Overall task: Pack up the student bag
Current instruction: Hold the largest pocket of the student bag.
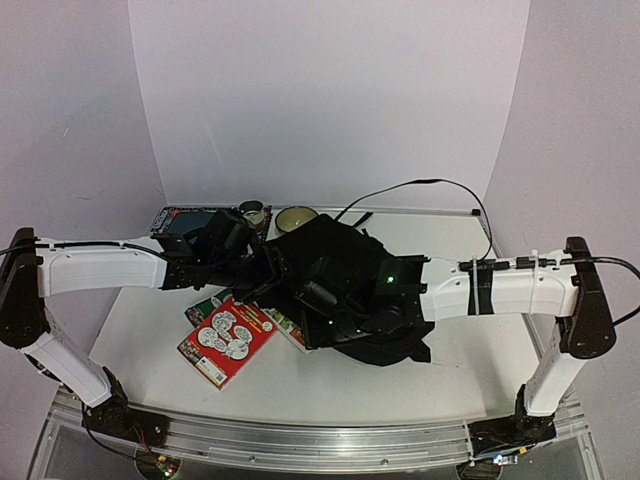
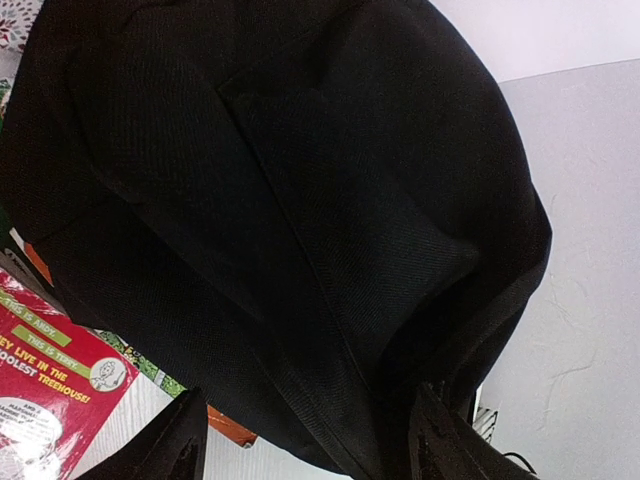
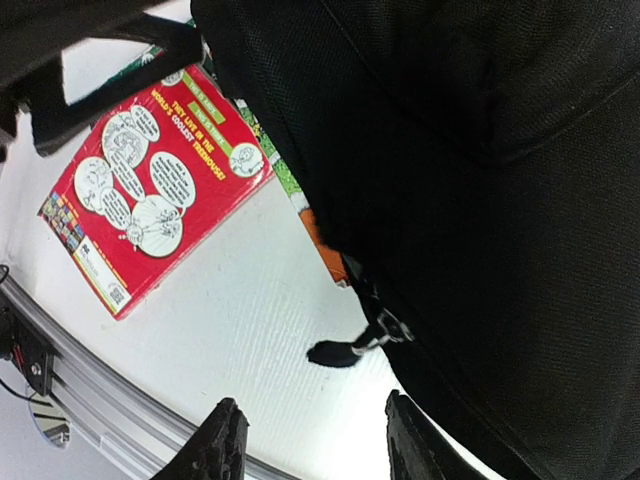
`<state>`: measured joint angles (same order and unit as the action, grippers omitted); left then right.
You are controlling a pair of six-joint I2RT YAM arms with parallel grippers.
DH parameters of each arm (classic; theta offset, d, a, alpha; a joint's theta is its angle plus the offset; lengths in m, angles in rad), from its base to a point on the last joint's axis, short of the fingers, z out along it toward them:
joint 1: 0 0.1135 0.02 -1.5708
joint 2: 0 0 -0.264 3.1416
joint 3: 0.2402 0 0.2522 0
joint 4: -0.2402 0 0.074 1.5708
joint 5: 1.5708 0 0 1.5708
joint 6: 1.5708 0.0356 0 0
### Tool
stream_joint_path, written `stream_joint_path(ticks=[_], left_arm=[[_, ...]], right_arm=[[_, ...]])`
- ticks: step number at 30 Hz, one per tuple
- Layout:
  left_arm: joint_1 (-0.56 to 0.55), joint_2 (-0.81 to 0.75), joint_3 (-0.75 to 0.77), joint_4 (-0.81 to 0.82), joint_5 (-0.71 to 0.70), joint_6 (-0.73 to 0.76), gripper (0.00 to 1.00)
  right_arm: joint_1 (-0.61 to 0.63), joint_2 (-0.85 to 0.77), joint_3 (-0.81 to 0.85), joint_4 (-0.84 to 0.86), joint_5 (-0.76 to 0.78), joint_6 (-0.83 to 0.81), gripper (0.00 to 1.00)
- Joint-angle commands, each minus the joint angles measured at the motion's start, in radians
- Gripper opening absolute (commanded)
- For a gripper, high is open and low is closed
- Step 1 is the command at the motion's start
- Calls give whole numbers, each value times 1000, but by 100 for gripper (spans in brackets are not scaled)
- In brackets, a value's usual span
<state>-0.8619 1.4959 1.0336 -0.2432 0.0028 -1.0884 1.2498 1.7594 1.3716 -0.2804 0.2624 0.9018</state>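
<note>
Student bag (image 1: pixel 340 290) sat mid-table (image 1: pixel 400 395), partly over books (image 1: pixel 228 340). Soft floppy fabric, I judged it light; best hold was zip pull (image 3: pixel 350 345) or seam. Left pincer (image 2: pixel 315 450), right pincer (image 3: pixel 305 440) both spread wide.

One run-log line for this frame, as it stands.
student bag: on table | left gripper: open, at bag | right gripper: open, near zip pull | red book: beside bag, unpacked

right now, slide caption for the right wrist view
Open right gripper near the student bag and its zip pull, red book lying beside them
</note>
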Motion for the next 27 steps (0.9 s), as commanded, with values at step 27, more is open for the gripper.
stream_joint_path(ticks=[27], left_arm=[[5, 31, 1, 94, 111, -60, 63]], right_arm=[[5, 130, 106, -62, 423, 218, 41]])
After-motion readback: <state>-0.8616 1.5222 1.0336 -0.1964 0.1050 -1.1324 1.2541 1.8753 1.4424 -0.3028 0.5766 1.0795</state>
